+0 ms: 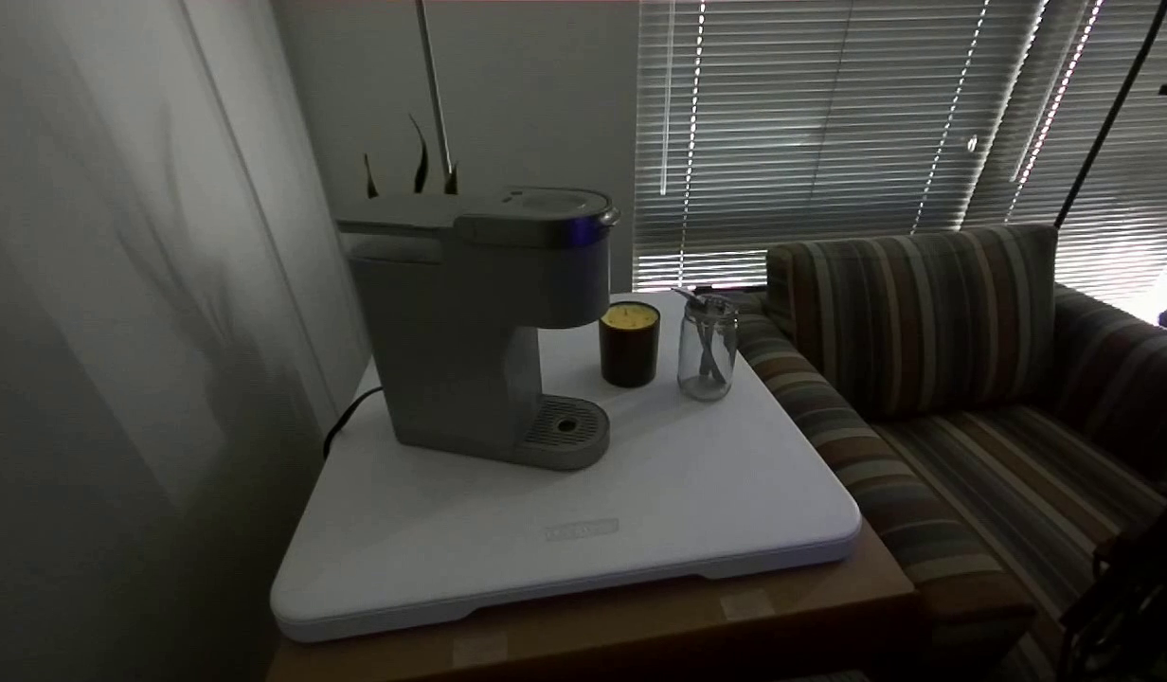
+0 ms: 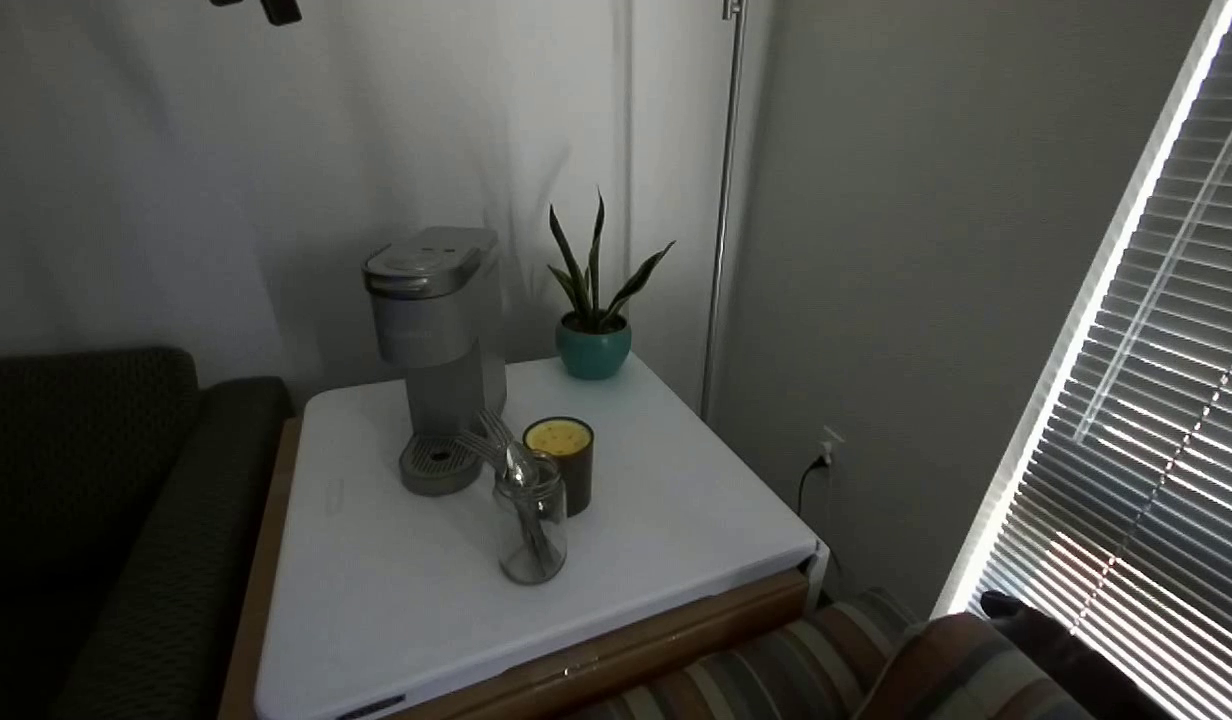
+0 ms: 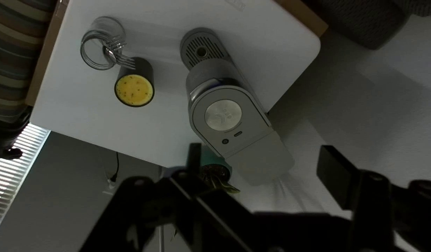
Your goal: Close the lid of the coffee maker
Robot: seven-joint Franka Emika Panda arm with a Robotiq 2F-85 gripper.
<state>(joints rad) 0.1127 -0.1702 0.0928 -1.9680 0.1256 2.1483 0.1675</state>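
Observation:
The grey coffee maker [image 1: 451,350] stands upright on the white table; it also shows in an exterior view [image 2: 444,400] and the wrist view [image 3: 210,71]. Its lid [image 1: 546,202] lies flat on the head, level with the rear cover, in both exterior views [image 2: 416,260]. In the wrist view the lid [image 3: 252,122] is seen from above, with a round pale disc and a silver front handle. My gripper [image 3: 265,164] is open and empty, its fingers wide apart, apart from the machine. A dark piece [image 2: 279,10] at an exterior view's top edge may be part of it.
A dark candle cup [image 1: 629,355] and a glass jar with cutlery [image 1: 707,365] stand beside the machine on the white table [image 1: 432,549]. A teal potted plant [image 2: 593,352] stands behind. A thin metal pole [image 2: 724,220] and striped armchair [image 1: 915,332] are near.

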